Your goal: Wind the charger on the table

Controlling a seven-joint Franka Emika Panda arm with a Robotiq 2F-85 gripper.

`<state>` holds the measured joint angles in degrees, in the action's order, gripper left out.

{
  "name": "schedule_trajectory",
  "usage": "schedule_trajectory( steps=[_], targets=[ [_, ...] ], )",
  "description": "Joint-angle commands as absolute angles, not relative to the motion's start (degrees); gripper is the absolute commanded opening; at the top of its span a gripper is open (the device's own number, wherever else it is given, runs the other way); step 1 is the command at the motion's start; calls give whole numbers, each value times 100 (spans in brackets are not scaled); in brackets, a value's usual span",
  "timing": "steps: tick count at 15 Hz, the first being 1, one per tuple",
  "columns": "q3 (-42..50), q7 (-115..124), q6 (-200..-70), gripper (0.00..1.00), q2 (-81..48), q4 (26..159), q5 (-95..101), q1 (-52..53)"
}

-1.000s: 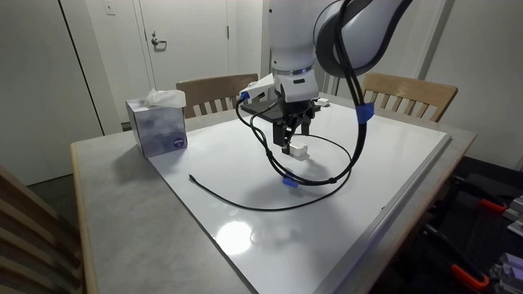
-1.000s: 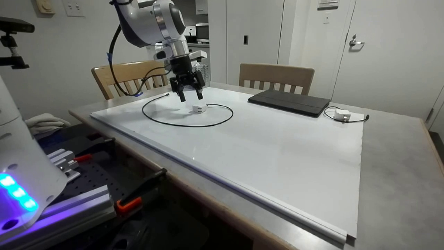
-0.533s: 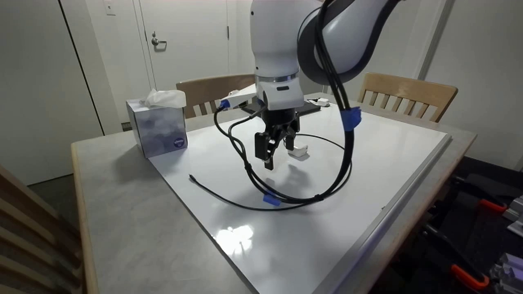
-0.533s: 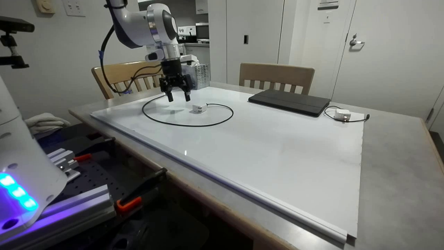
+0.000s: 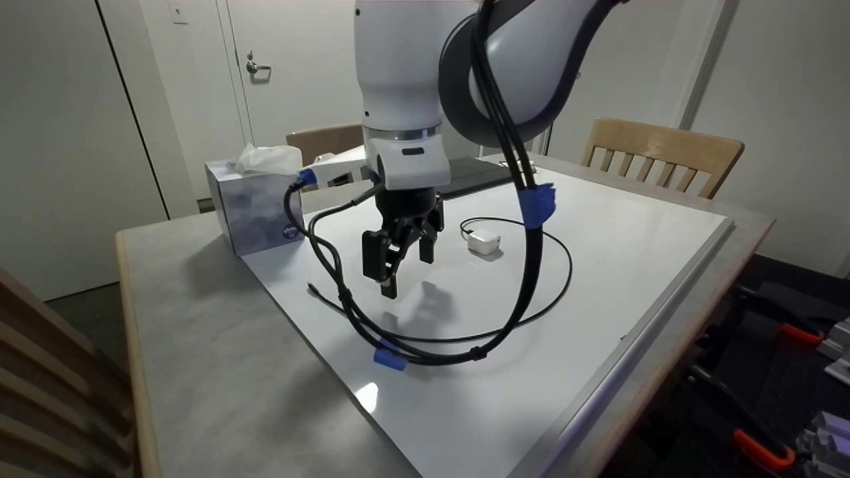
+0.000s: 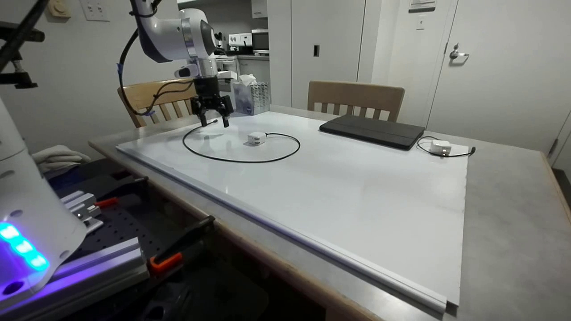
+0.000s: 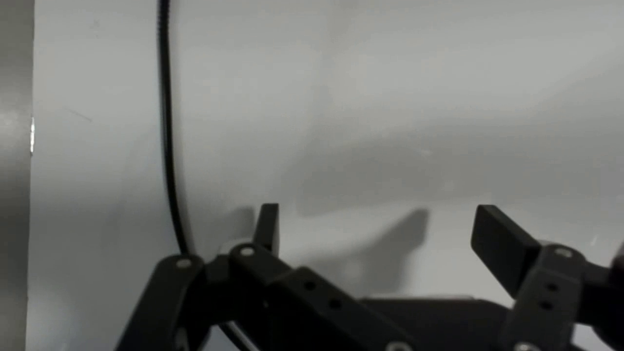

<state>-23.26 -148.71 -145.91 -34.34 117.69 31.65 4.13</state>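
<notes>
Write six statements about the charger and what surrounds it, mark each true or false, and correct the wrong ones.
1. The charger is wound into a tight coil. False: the charger has its cable spread in one wide, open curve.
2. The end effector is open and holds nothing. True.
3. A tissue box stands on the table. True.
4. The end effector rests on the table. False: it hangs above the table.
5. A second white plug block lies near the dark slab. True.
6. The dark slab stands on edge. False: it lies flat.
</notes>
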Motion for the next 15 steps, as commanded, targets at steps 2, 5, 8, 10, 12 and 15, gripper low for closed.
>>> schedule_trajectory(
  steps=[2,5,8,10,12,15],
  targets=[
    [-2059,-15042,-14654,100,-3372,11784,2897,683],
    [-2260,-14876,-14550,100,-3462,11743,3117,534],
    [-2210,-14877,-14400,100,-3504,11604,3107,625],
    [-2176,-14883,-14404,100,-3458,11593,3100,662],
    [-2015,-14932,-14431,100,-3420,11524,2987,824],
    [-2461,-14956,-14486,100,-3548,11377,2874,397]
  ],
)
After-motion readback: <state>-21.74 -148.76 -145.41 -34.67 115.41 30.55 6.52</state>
